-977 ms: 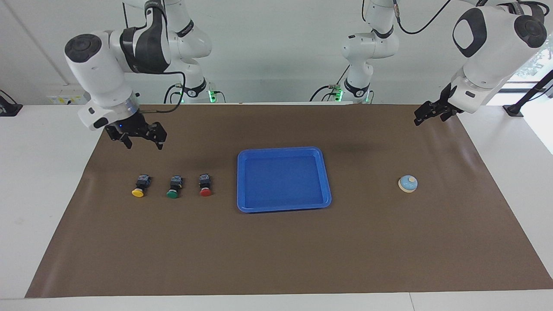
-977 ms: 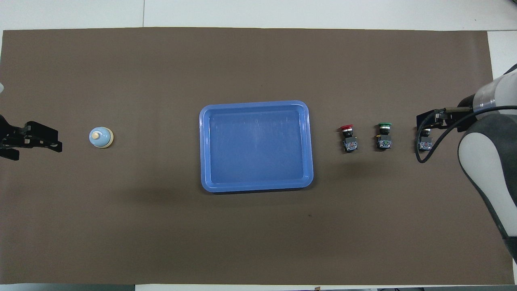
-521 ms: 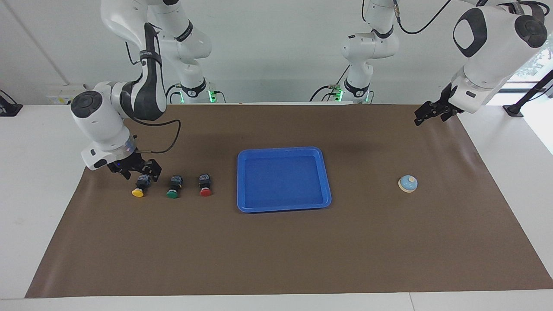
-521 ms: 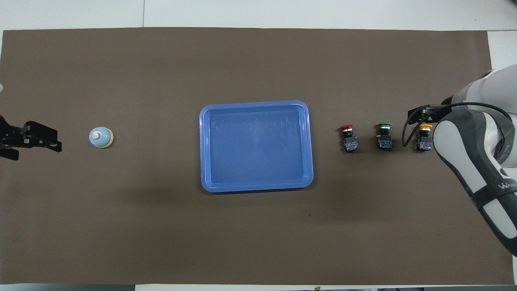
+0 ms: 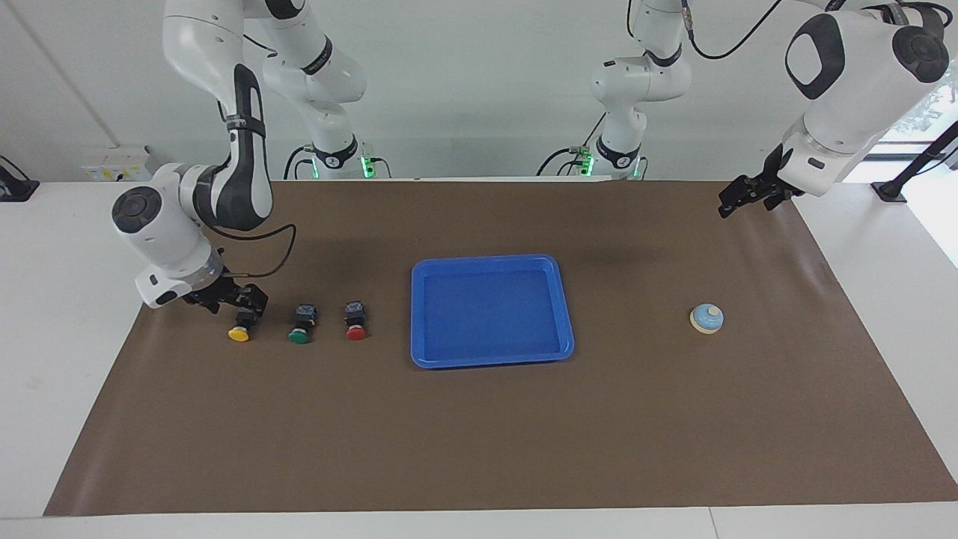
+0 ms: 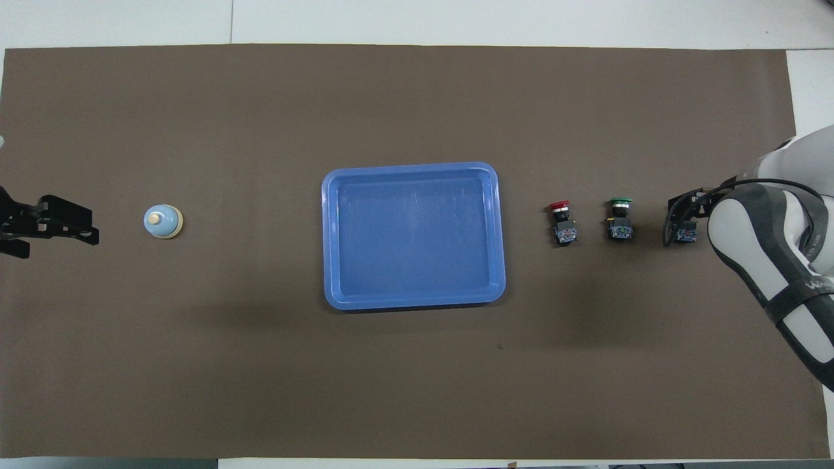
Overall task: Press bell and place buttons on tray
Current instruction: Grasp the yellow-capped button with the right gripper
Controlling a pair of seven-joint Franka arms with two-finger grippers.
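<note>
Right tool (image 5: 238,301) hovers open over the yellow button's (image 5: 239,334) blocky black body; left tool (image 5: 742,196) waits, grip unclear.

A white worktop (image 5: 67,314) carries a large brown mat (image 5: 479,434) that covers most of it. A plain pale wall (image 5: 464,90) rises along one long edge of it. At one end a window (image 5: 924,105) lets in daylight, and a black stand (image 5: 909,168) leans there.
</note>
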